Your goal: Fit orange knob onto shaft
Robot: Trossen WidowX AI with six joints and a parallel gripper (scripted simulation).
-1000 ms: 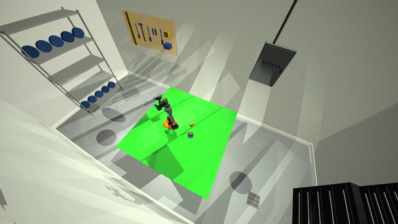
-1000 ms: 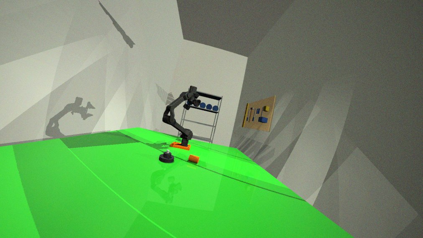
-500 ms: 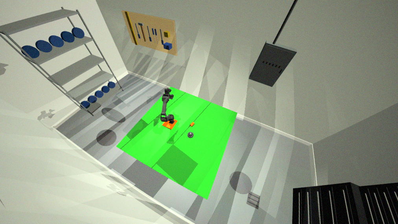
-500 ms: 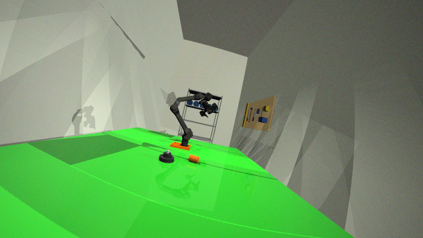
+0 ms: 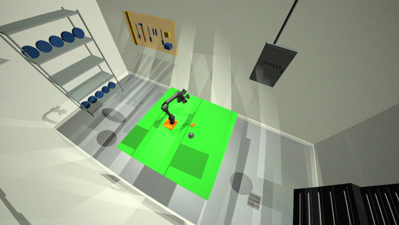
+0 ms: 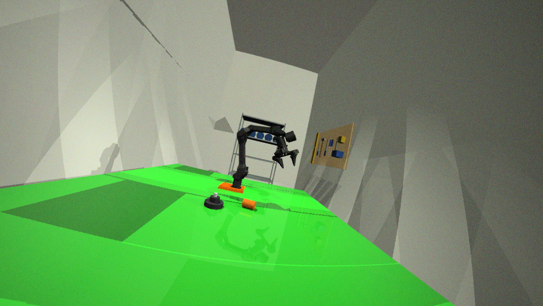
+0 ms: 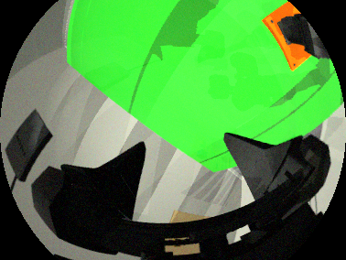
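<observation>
The orange knob (image 5: 192,124) (image 6: 248,204) lies on its side on the green table top, beside the pedestal and not touching it. Its hole cannot be made out. The round dark pedestal (image 5: 191,136) (image 6: 213,205) stands upright with the bare silver shaft (image 5: 191,134) (image 6: 215,194) on top. The shaft's flat side is too small to tell. My gripper (image 6: 287,166) (image 7: 186,141) is open and empty, high above the table and well away from both knob and pedestal. The knob and pedestal are out of the wrist view.
The green table top (image 5: 220,131) (image 6: 322,243) carries the arm's orange base plate (image 5: 167,125) (image 6: 225,186) (image 7: 286,48), near the knob and pedestal. A shelf rack (image 5: 89,61), a tool board (image 5: 156,25) and a hanging dark box (image 5: 273,62) are in the room around it.
</observation>
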